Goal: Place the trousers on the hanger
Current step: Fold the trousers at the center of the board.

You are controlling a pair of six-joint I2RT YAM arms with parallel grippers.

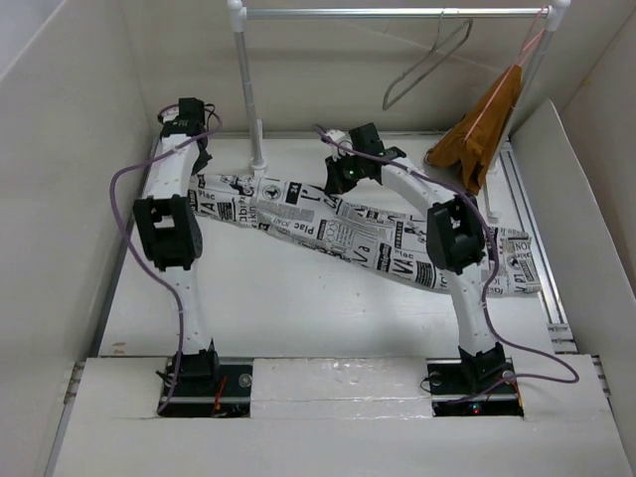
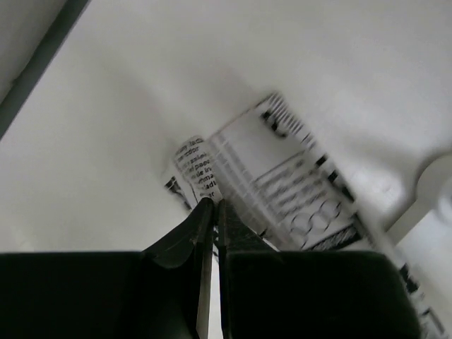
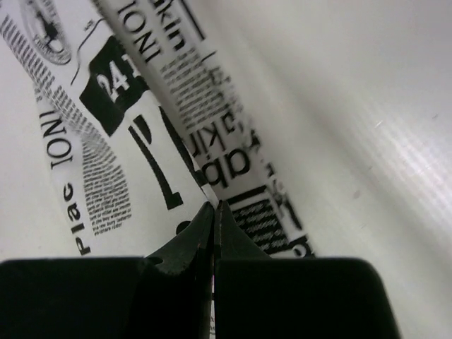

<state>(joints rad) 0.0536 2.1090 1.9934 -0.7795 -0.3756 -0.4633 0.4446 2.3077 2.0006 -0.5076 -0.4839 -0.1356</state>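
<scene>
Two grippers: left gripper (image 2: pixel 214 206) and right gripper (image 3: pixel 213 208) both have their fingers pressed together, tips at the printed cloth. Each seems to pinch a fold of it, though the left wrist view is blurred.
Trousers: the trousers (image 1: pixel 368 237) are held up between the two grippers, with only the free end on the table (image 1: pixel 298 308).
Long axis: slanted, from the far left, where the left gripper has one end, to the near right edge past the right arm's elbow.
Grip points: left at the very end of the cloth. Right is partway along, on the far edge, with a long tail lying free behind it.
Hanger: the wire hanger (image 1: pixel 427 62) hangs by its hook from the rail (image 1: pixel 397 13), well above and beyond the cloth, toward the far right.
Neighbour: an orange-brown garment (image 1: pixel 482 124) hangs just to its right.
Nearer arm: the right, by my reckoning.
Coming move: both grippers open and let the cloth go onto the table.
Risk: the free tail may drag.
</scene>
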